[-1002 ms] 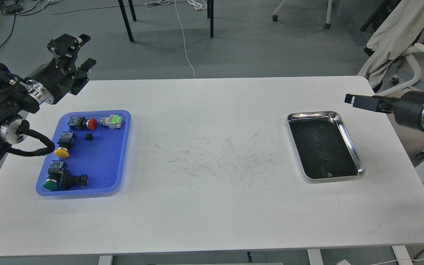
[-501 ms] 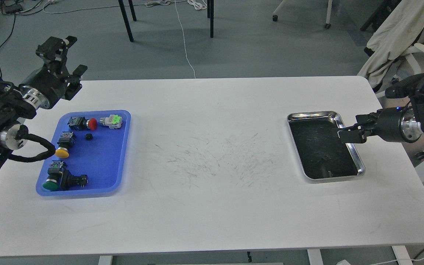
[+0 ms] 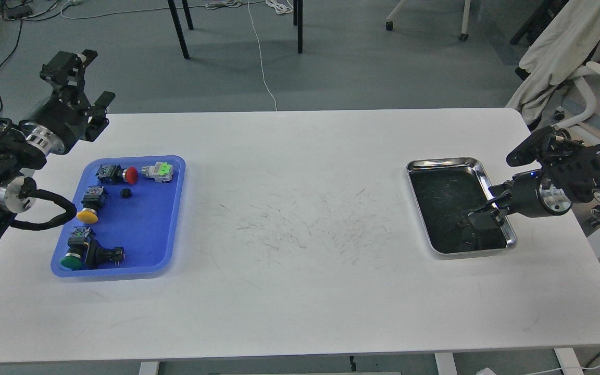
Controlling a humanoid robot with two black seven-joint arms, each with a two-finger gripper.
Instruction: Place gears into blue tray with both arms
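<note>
Looking forward and down from the head: white table (image 3: 300,291), scuffed with fine dark marks around its middle.

On the left side, blue tray (image 3: 149,229) lying flat. Inside it, one small black gear (image 3: 126,193) on the blue floor toward the far half, apart from everything else. Around the gear, push-button switches: red-capped switch (image 3: 123,175) and grey-and-green switch (image 3: 158,172) along the far edge, yellow-capped switch (image 3: 90,205) at the left, green-capped switch (image 3: 73,255) and all-black switch (image 3: 104,255) at the near end.

Beyond the far left corner of the blue tray, left gripper (image 3: 84,80) raised off the table, fingers spread well apart, holding nothing.

On the right side, steel tray (image 3: 443,162) with a dark inside. Right gripper (image 3: 476,219) reaching in from the right, angled down into the near right corner of that tray. Dark fingers against a dark floor, so no telling whether parted or pinched together, nor whether anything sits between them. No second gear to be made out there.
</note>
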